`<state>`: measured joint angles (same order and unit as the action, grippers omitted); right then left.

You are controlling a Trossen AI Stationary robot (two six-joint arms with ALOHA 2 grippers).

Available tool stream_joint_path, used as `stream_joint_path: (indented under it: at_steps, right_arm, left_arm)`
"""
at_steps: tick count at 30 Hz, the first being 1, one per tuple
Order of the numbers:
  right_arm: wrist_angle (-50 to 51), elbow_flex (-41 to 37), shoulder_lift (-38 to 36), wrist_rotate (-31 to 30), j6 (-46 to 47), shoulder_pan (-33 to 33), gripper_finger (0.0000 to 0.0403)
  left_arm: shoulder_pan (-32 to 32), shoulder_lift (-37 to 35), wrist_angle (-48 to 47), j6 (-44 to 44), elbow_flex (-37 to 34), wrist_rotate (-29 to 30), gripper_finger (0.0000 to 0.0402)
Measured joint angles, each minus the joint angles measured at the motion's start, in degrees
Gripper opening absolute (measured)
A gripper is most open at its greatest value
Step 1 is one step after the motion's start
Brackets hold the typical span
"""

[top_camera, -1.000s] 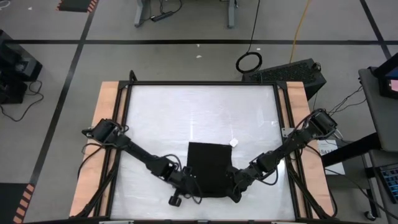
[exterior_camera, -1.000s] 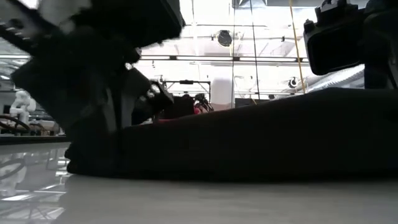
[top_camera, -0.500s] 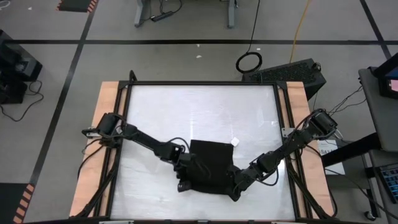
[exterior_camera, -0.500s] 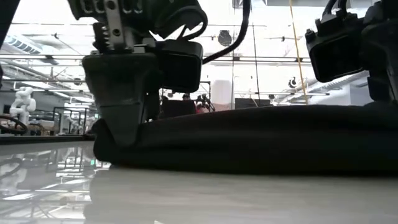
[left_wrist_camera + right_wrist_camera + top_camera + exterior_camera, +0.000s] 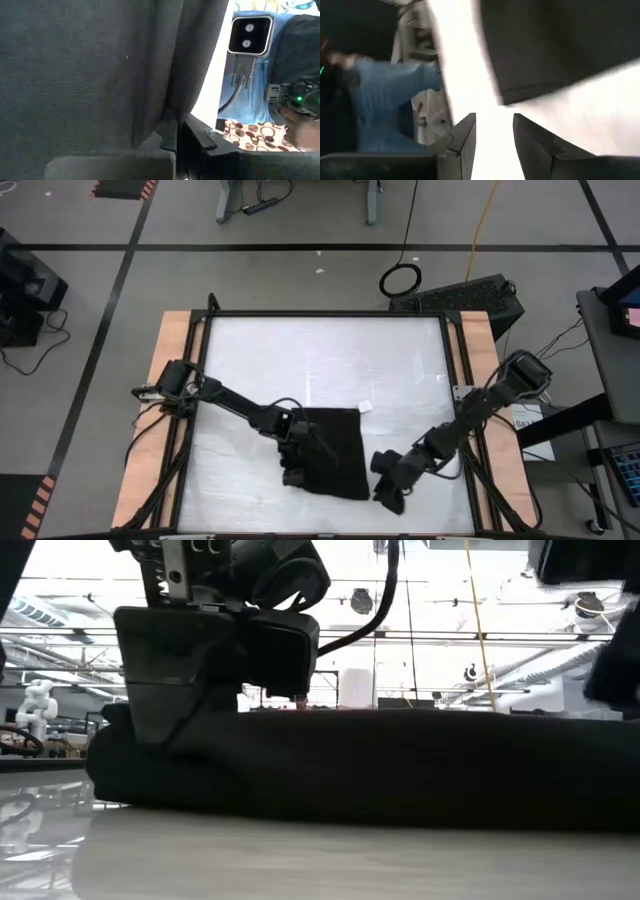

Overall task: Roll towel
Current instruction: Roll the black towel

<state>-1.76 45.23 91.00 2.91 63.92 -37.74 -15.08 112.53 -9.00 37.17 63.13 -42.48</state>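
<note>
One black towel [image 5: 330, 448] lies folded, left tool [image 5: 292, 463] clamped on its edge, right tool [image 5: 388, 492] apart.

towel [image 5: 331, 448]: black woven cloth, matt, with a fine visible weave in the left wrist view; soft, folding into rounded creases.
tag [image 5: 366, 407]: small, white, looks like fabric or paper.
table [image 5: 320, 360]: white top, smooth and glossy, mirroring the room lights in the low view.
side boards [image 5: 172, 345]: bare light wood, matt.
left gripper [image 5: 292, 463]: dark hard plastic, smooth, slight sheen.
right gripper [image 5: 492, 142]: dark matt plastic fingers.
</note>
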Motion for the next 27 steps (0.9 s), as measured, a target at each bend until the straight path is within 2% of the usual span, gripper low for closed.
stream_joint_path:
  at_steps: [7, 10, 12, 15, 17, 27]
  right_arm:
    - [-8.4, 0.3, -1.2, -6.1, -26.5, -5.9, 0.0121]
    - [-7.4, 1.2, 0.0, -9.0, -34.5, -7.0, 0.0121]
    - [-4.2, 2.4, 0.8, -13.4, -38.8, -7.5, 0.0121]
    - [0.6, 4.1, 2.0, -19.8, -42.1, -7.5, 0.0125]
    - [1.3, 4.2, 3.0, -22.0, -42.6, -7.3, 0.0138]
    - [1.5, 4.3, 8.2, -22.8, -40.5, -7.8, 0.0271]
  left_arm:
    - [1.5, 0.0, 0.7, 0.0, 0.1, 0.0, 0.0007]
    - [2.0, 0.0, 0.7, 0.0, 0.1, 0.0, 0.0007]
    - [2.0, 0.0, 0.7, -0.1, 0.1, -0.1, 0.0007]
    - [1.9, 0.0, 0.7, -0.2, 0.1, -0.4, 0.0007]
    - [1.9, -0.1, 0.6, -0.2, 0.2, -0.7, 0.0007]
    - [2.0, -0.1, 0.5, -0.5, 0.2, -1.0, 0.0007]
